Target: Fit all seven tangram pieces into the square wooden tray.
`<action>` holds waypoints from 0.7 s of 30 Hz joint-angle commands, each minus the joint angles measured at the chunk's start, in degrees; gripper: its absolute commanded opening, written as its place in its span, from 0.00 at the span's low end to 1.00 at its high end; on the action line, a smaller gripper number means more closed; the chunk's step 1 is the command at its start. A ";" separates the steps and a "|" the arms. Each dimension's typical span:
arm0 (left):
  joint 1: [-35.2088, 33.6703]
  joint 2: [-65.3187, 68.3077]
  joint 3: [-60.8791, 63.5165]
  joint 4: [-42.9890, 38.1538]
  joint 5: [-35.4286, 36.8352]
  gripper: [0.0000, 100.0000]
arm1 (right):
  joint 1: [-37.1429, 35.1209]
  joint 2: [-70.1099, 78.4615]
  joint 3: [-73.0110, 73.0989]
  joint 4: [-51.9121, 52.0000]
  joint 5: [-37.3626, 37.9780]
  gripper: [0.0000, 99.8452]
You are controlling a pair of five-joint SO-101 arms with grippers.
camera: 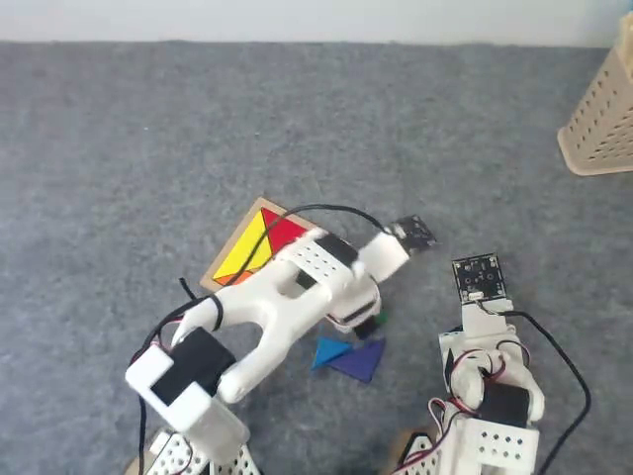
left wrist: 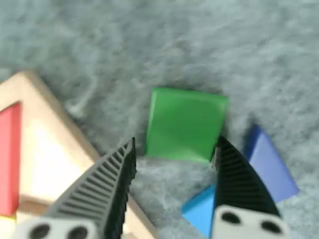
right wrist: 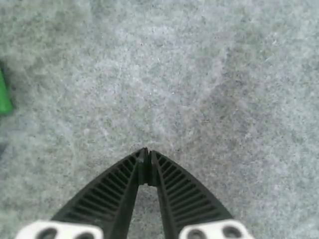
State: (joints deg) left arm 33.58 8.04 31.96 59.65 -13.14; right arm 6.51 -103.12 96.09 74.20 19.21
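Observation:
The square wooden tray lies left of centre with a yellow triangle and a red triangle inside. My left arm stretches over it, and its gripper stands open just above a green square piece on the carpet, one finger at each side of the piece. The tray's corner and the red piece lie beside the gripper. A light blue triangle and a purple piece lie close by, also seen as light blue triangle and purple piece. My right gripper is shut over bare carpet.
A perforated beige basket stands at the far right edge. The right arm sits folded at the lower right. Grey carpet covers the table. A green sliver shows at the right wrist view's edge.

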 commanded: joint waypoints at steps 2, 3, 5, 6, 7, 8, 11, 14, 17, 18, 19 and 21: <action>-1.76 -1.23 -2.15 0.44 -0.35 0.24 | 0.66 -0.84 0.35 -0.75 0.62 0.01; -1.76 -1.23 -2.15 0.44 -0.35 0.24 | 0.66 -0.84 0.35 -0.75 0.62 0.01; -1.76 -1.23 -2.33 0.26 -0.35 0.24 | 0.66 -0.84 0.35 -0.75 0.62 0.01; -1.76 -1.23 -2.33 0.18 -0.26 0.24 | 0.66 -0.84 0.35 -0.75 0.62 0.01; -1.76 -1.32 -2.51 0.09 -0.26 0.24 | 0.66 -0.84 0.35 -0.75 0.62 0.01; -1.76 -1.32 -3.03 0.09 0.35 0.24 | 0.66 -0.84 0.35 -0.75 0.62 0.01; -1.76 -1.32 -5.32 0.09 1.67 0.24 | 0.66 -0.84 0.35 -0.75 0.62 0.01; -1.67 -1.67 -7.25 0.35 1.58 0.24 | 0.66 -0.84 0.35 -0.75 0.62 0.01; -1.67 -4.75 -7.08 -1.14 1.67 0.24 | 0.66 -0.84 0.35 -0.75 0.62 0.01; -1.76 -5.45 -7.08 -1.67 1.67 0.24 | 0.66 -0.84 0.35 -0.75 0.62 0.01; -2.46 -6.15 -6.81 -2.11 1.67 0.24 | 0.66 -0.84 0.35 -0.75 0.62 0.01; -4.40 -6.15 -6.29 -3.60 1.49 0.24 | 0.66 -0.84 0.35 -0.75 0.62 0.01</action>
State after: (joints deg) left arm 31.82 5.67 26.86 58.95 -12.18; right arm 6.51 -103.12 96.09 74.20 19.21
